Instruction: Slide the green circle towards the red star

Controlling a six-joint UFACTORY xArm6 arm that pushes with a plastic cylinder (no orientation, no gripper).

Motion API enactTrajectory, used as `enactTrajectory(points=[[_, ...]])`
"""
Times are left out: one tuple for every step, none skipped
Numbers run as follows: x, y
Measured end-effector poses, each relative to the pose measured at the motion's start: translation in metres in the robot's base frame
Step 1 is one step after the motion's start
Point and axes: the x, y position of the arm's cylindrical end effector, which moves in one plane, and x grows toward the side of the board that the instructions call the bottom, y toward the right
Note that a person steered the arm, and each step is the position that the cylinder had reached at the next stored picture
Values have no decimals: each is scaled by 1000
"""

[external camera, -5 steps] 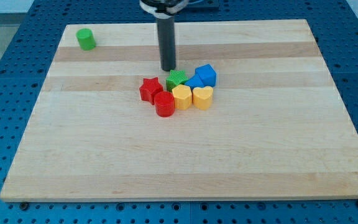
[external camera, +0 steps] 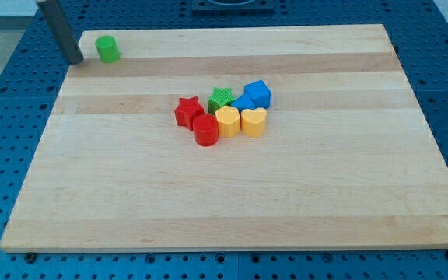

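green plastic circle block (external camera: 108,49) sits untouched upper left, rod's jawless tip (external camera: 77,60) just beside it, red plastic star (external camera: 187,110) far off mid-frame.

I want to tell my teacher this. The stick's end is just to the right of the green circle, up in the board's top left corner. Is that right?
Not quite: the camera view shows my tip just to the left of the green circle, not the right. The rest is right: both are at the board's top left corner.
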Motion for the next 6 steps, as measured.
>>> enactTrajectory(points=[[-31, 13], [-23, 35], [1, 42], [18, 51], [10, 78], [11, 111]])
